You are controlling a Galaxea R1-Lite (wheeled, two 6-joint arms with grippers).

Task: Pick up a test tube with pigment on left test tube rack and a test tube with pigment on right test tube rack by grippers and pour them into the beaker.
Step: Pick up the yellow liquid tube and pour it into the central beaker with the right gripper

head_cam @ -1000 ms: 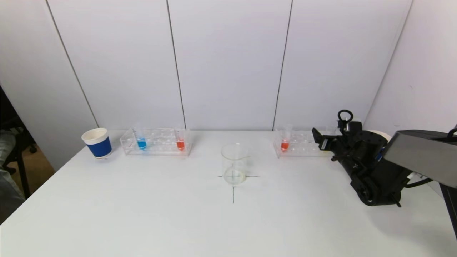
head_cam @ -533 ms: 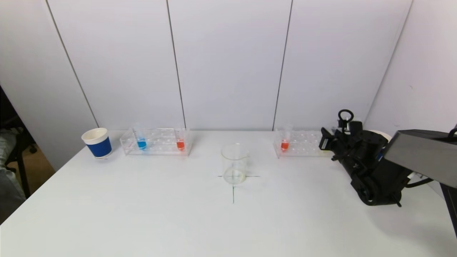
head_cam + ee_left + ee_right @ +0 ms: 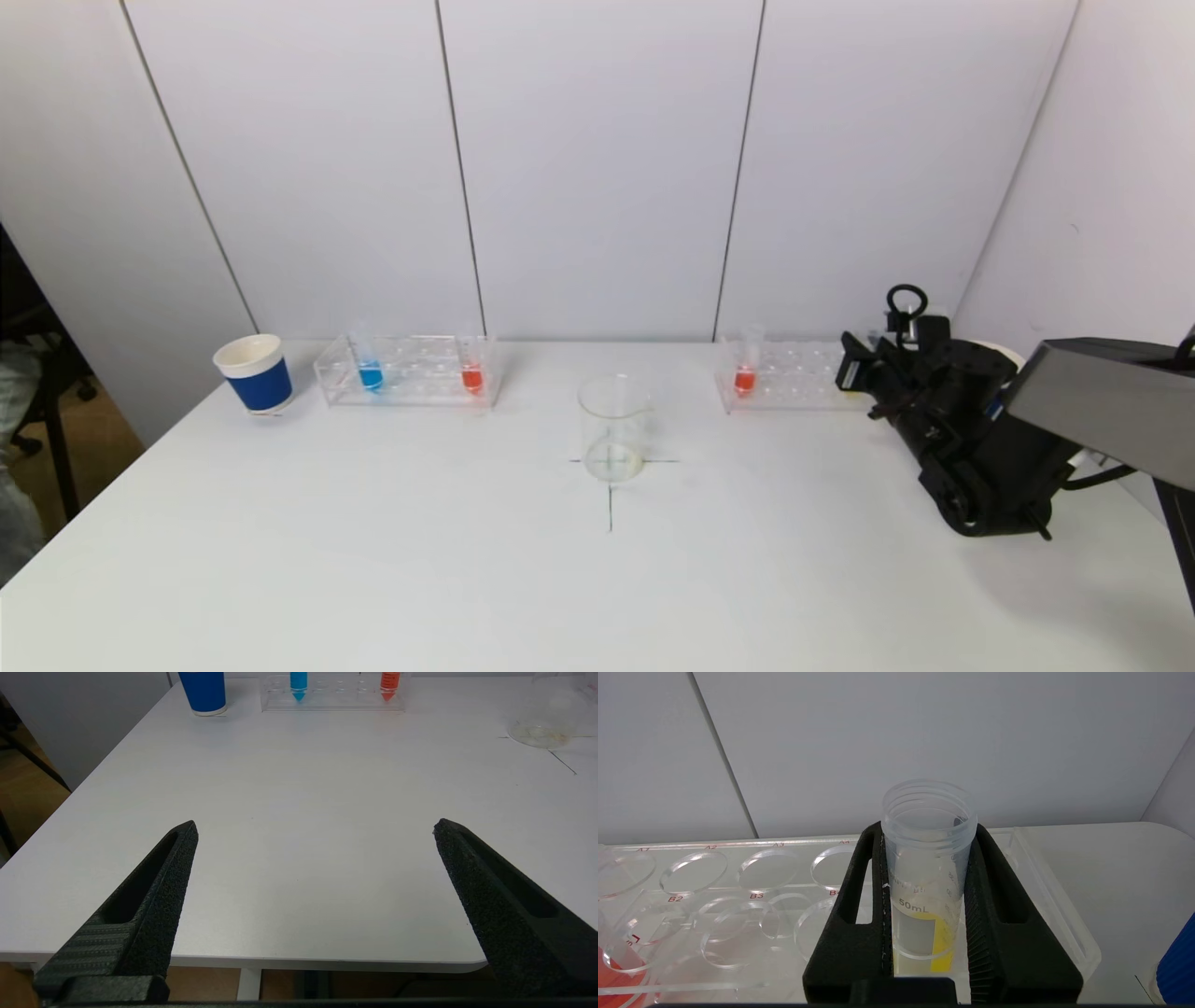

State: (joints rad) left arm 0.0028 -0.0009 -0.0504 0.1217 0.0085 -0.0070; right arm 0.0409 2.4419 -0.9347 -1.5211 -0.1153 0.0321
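Observation:
The left rack point(image 3: 406, 383) holds a blue-pigment tube point(image 3: 370, 373) and a red-pigment tube point(image 3: 471, 376). The right rack point(image 3: 794, 378) holds a red-pigment tube point(image 3: 744, 378). At that rack's right end my right gripper point(image 3: 928, 830) is shut on an upright open tube with yellow pigment point(image 3: 927, 877), which stands in a rack hole. In the head view the right gripper point(image 3: 854, 369) hides that tube. The glass beaker point(image 3: 613, 427) stands mid-table on a cross mark. My left gripper point(image 3: 315, 825) is open and empty over the table's front edge, out of the head view.
A blue paper cup point(image 3: 254, 373) stands left of the left rack. Another blue cup point(image 3: 1178, 961) sits just right of the right rack. White wall panels close the back and right side. The left table edge drops off beside the cup.
My right gripper has closed on the tube at the right rack's right end. The left rack, beaker and cup have not moved.

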